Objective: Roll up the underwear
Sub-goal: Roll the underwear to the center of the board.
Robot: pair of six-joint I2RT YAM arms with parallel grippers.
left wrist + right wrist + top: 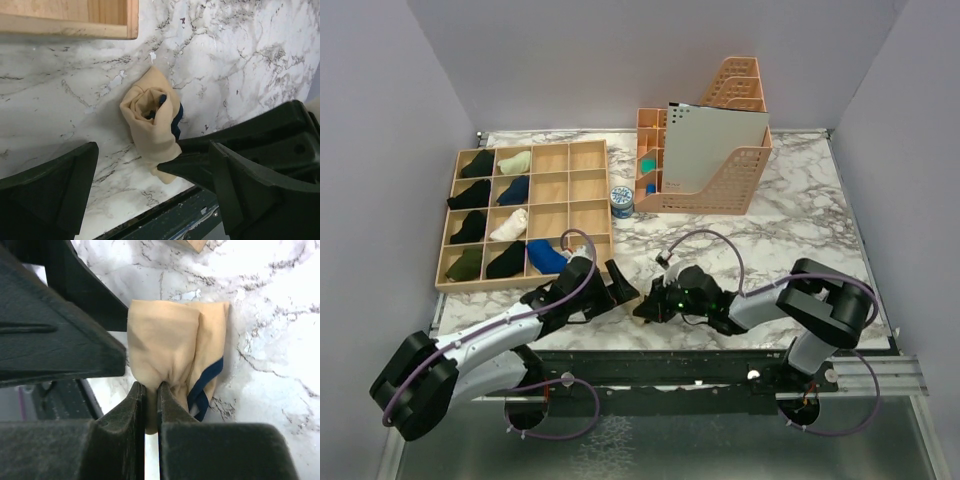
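Right gripper [151,387]: the black jaws were almost closed, pinching a fold at the near end of the tan fabric underwear roll with navy trim [165,340]. We judged that pinch was there to keep the roll from springing loose. Left gripper [127,160]: spread fully wide, holding nothing, with its dark fingers [55,185] on either side of the roll. We couldn't tell if either pad touched the cloth. Wide jaws suggested it had let go or was lining up to re-grab.

The underwear roll lay on the white grey-veined marble table [800,230], near the front edge, between the two grippers. It sat just off the near right corner of the light wooden grid organiser tray [470,282]. From the left wrist view it looked tightly wound, open end up, navy band peeking out.

Several tray compartments held dark and pale rolled garments [480,195]. We took the rolling as nearly done. The likely next need was a steady carry to a free compartment without the roll unwinding.
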